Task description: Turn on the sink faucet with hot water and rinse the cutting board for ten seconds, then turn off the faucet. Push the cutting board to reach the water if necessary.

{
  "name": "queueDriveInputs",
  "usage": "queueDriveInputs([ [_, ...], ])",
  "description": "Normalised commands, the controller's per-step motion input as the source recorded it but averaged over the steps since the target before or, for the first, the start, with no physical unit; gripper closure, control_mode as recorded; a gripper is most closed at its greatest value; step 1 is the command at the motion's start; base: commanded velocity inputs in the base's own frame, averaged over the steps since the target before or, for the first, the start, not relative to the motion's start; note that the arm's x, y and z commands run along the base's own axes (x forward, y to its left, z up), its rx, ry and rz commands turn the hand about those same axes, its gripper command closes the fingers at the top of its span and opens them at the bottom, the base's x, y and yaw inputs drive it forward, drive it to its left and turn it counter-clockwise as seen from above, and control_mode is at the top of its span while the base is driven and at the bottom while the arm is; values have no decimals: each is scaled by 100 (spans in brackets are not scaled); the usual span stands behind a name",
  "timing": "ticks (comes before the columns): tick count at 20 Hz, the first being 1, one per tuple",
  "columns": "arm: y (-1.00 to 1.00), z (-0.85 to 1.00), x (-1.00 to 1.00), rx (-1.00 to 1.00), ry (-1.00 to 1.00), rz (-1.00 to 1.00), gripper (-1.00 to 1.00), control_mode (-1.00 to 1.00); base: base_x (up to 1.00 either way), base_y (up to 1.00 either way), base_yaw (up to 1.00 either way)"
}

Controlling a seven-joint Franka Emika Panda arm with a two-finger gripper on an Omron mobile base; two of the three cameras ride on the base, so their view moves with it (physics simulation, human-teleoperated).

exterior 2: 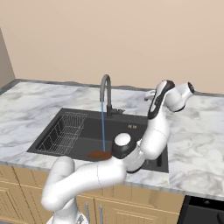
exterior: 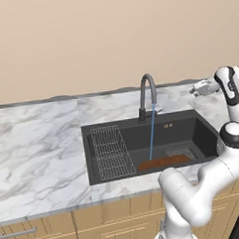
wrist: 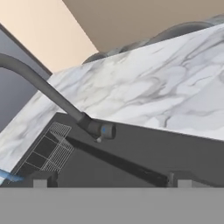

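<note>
Fingers (wrist: 40,179) of the gripper (wrist: 109,180) stand wide apart, holding nothing, raised above the counter (exterior: 38,145) right of the sink faucet (exterior: 146,93). Wire rack (exterior: 109,152) sits left in the sink (exterior: 204,129); water (exterior: 151,132) lands on the cutting board (exterior: 163,162).

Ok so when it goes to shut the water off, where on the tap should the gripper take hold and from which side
On the small silver lever sticking out sideways from the base of the tap, probably. It points toward the right of the sink, where the gripper hovers over the counter, so come in from that side, fingers closing above and below the lever.
</note>
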Motion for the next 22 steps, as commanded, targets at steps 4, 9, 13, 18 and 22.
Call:
queueDriveInputs([
  [4, 18, 0, 1, -7, 11, -1, -100, -100, 0, 0, 0],
  [9, 23, 0, 24, -7, 8, 0, -100, -100, 0, 0, 0],
  [13, 19, -3, 30, -7, 2, 0, -100, -100, 0, 0, 0],
  [18, 24, -21, 30, -7, 0, 0, -100, -100, 0, 0, 0],
  [22, 3, -39, 26, -2, 0, 0, -100, -100, 0, 0, 0],
])
